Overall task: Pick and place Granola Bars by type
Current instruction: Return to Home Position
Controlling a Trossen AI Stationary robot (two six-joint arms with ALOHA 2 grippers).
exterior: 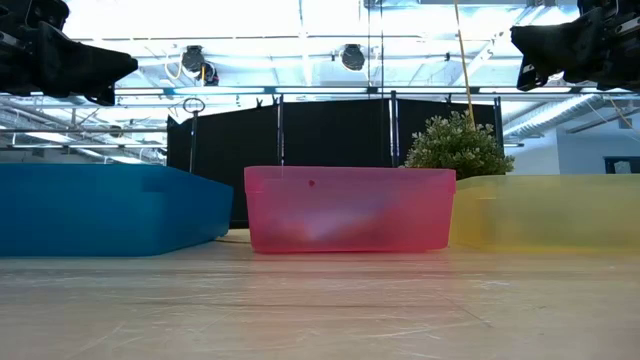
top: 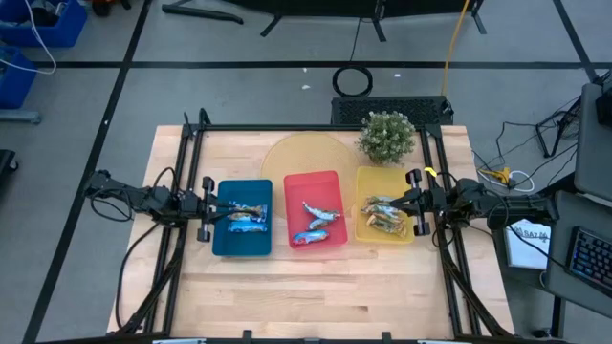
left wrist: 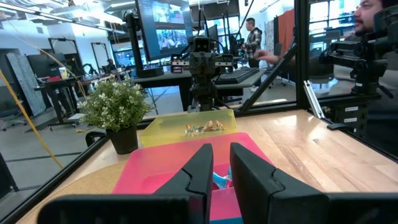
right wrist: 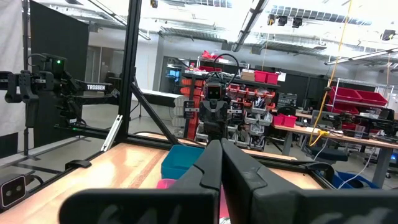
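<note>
So the wooden table (top: 316, 287) takes up most of the high view, with one dark arm lying along each side edge. The left arm (top: 134, 196) reaches in from the left and the right arm (top: 497, 205) from the right. Three trays sit in a row across the middle, nearly touching: the blue tray (top: 225, 244) on the left, the red tray (top: 296, 186) in the centre and the yellow tray (top: 368, 177) on the right. A tan round mat (top: 296, 153) peeks out behind the red one, with a small potted plant (top: 387, 137) beside it at the back. The left gripper (top: 215, 207) hangs over the blue tray's outer edge. Its fingers (left wrist: 202, 168) have a narrow gap between them and nothing in it. The right gripper (top: 406, 203) hangs over the yellow tray's outer edge, fingers (right wrist: 208, 165) pressed together and empty. In the low view both sit well above the tray rims. The granola bars (top: 318, 222) are all inside the trays, a small cluster in each. From up here they're too tiny for me to make out the wrappers properly.
</note>
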